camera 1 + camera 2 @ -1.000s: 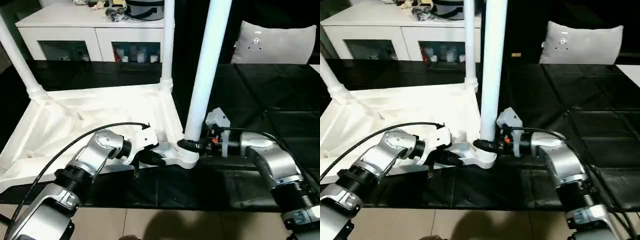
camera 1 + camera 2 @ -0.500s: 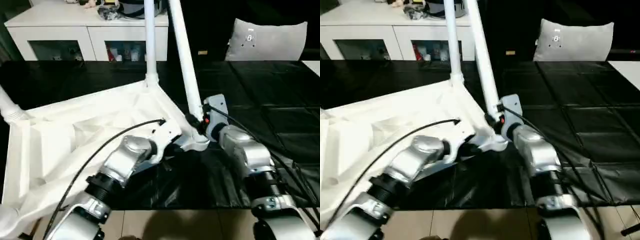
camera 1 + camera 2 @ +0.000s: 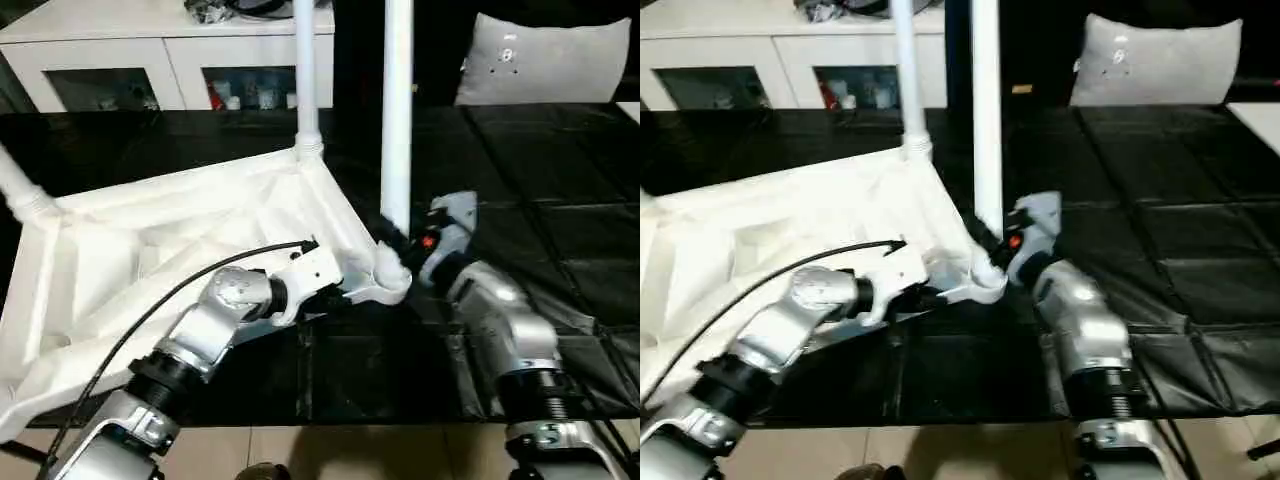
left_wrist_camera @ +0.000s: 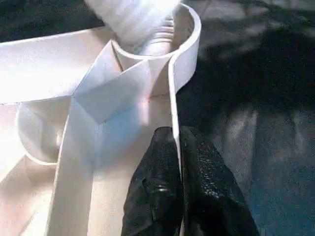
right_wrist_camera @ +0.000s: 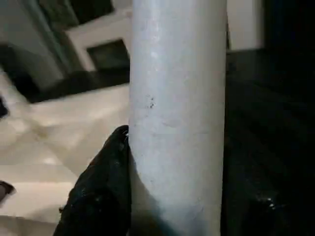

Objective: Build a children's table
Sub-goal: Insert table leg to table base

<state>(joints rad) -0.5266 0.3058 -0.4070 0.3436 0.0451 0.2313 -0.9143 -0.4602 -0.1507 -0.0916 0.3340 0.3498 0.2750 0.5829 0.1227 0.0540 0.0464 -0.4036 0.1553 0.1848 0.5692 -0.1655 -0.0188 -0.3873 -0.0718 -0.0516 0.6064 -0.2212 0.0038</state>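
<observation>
The long round white plastic leg (image 3: 397, 120) now stands upright; right jaws clasp it, left jaws pinch the white ribbed tabletop's (image 3: 150, 250) rim. Press it straight into the corner socket (image 3: 388, 282).

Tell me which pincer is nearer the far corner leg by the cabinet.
Right. The right pincer grips the near leg, closer to the far leg; the left pincer pinches the tabletop rim farther forward.

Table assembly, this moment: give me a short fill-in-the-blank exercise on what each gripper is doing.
1. The tabletop lies upside down on a ____ mat.
2. The left gripper is pinched shut on the tabletop's ____.
3. The right gripper grips a white ____ standing in the near corner socket.
4. At the far corner another leg stands ____.

Missing words: black; rim; leg; upright
</observation>
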